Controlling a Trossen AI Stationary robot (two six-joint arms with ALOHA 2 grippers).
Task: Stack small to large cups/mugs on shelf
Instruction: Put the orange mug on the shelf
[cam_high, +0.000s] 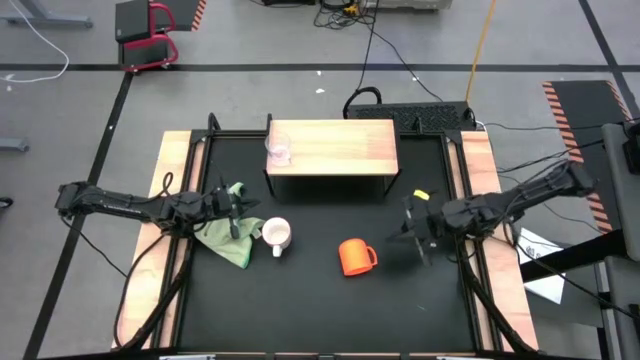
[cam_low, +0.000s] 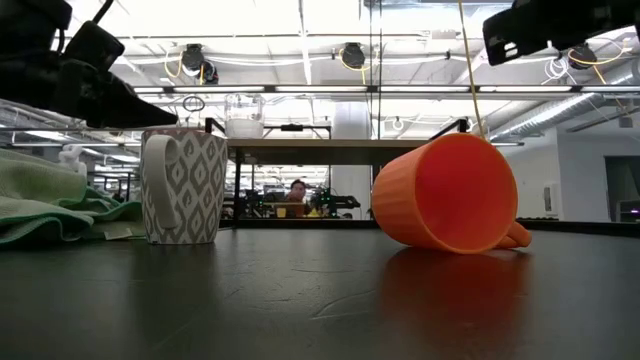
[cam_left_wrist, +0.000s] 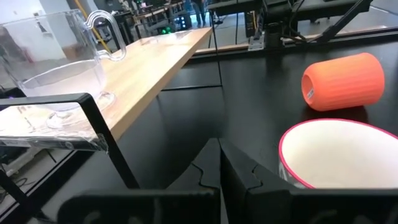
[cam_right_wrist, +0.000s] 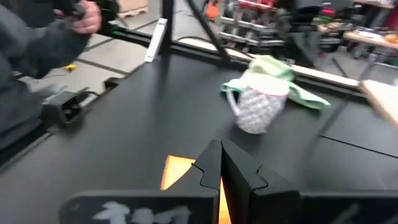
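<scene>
Orange mug (cam_right_wrist: 177, 169) mostly hidden behind shut right gripper (cam_right_wrist: 219, 163).

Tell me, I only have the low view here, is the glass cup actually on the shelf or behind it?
Observer: On it. The glass cup stands at the left end of the shelf.
Operator: Does the orange mug's opening point toward the shelf?
Observer: No. The orange mug lies on its side with its handle toward the right gripper.
Operator: Where's the left gripper?
Observer: The left gripper, shut, is over the green cloth, beside the white mug.
</scene>
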